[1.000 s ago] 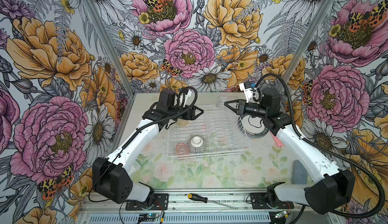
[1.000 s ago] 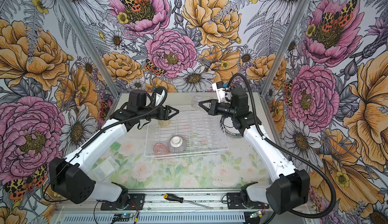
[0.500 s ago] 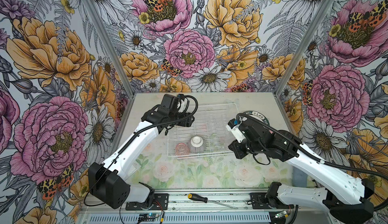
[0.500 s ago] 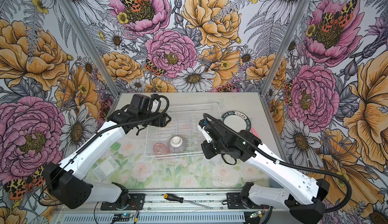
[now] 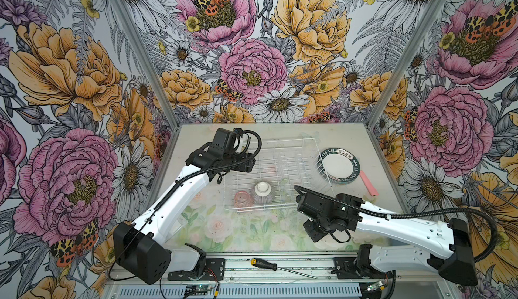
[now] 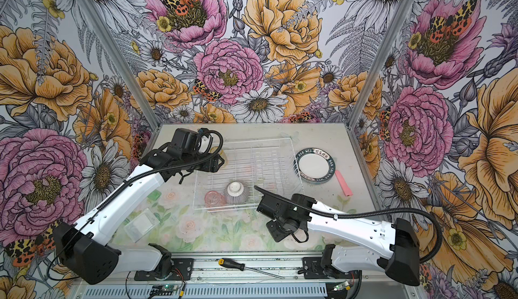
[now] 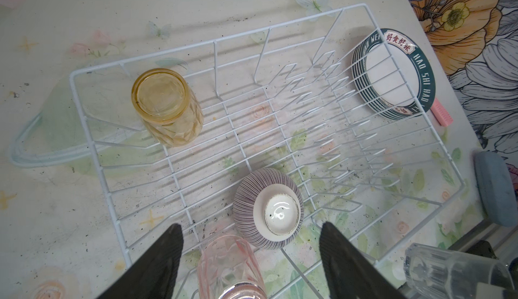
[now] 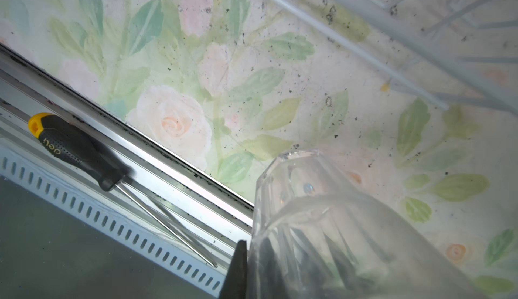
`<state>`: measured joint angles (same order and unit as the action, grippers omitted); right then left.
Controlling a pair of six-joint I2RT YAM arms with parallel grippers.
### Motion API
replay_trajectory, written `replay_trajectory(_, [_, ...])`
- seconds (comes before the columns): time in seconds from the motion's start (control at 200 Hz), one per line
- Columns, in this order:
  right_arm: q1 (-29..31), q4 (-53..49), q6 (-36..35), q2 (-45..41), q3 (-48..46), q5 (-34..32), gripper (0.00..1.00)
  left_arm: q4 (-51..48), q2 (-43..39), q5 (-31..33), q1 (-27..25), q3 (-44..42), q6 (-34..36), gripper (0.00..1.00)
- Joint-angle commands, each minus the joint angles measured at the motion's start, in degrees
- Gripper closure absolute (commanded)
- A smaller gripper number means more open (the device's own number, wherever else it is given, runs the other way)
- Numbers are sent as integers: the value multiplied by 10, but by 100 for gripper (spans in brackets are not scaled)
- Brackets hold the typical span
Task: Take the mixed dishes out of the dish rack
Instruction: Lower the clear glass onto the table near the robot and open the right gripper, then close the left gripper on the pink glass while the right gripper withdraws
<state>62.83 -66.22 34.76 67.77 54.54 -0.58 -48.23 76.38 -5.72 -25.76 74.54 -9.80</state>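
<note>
Clear tumbler (image 8: 322, 213) slanted in right gripper (image 8: 252, 264), base toward table (image 8: 224, 73).

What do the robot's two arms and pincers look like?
Both the left arm and right arm have glossy white link shells with bulky black joint housings, and a black corrugated cable loops alongside each. The left pincer has black, ribbed, tapering fingers.

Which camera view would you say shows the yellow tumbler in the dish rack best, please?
The left wrist view: the yellow tumbler stands in the dish rack, whole and unobstructed. In a top view only a yellow sliver peeks from behind the left arm; the right wrist view does not show it.
</note>
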Motion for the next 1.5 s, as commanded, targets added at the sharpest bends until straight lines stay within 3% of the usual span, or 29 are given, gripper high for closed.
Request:
replay_trajectory(0.0, [1, 67, 7, 7, -18, 12, 100, -1, 3, 8, 6, -2, 11, 21])
replay_trajectory(0.796, [-13, 106, -37, 125, -42, 31, 100, -3, 7, -3, 23, -5, 10, 20])
replay_trajectory(1.001, [-13, 105, -39, 122, -39, 28, 74, -5, 5, -3, 23, -6, 9, 20])
replay_trajectory(1.236, [-13, 105, -38, 104, -24, 22, 53, -14, 5, 0, 15, -10, 10, 20])
replay_trajectory(1.496, [-16, 104, -35, 60, -3, 18, 41, -28, -2, 18, -8, -24, 4, 18])
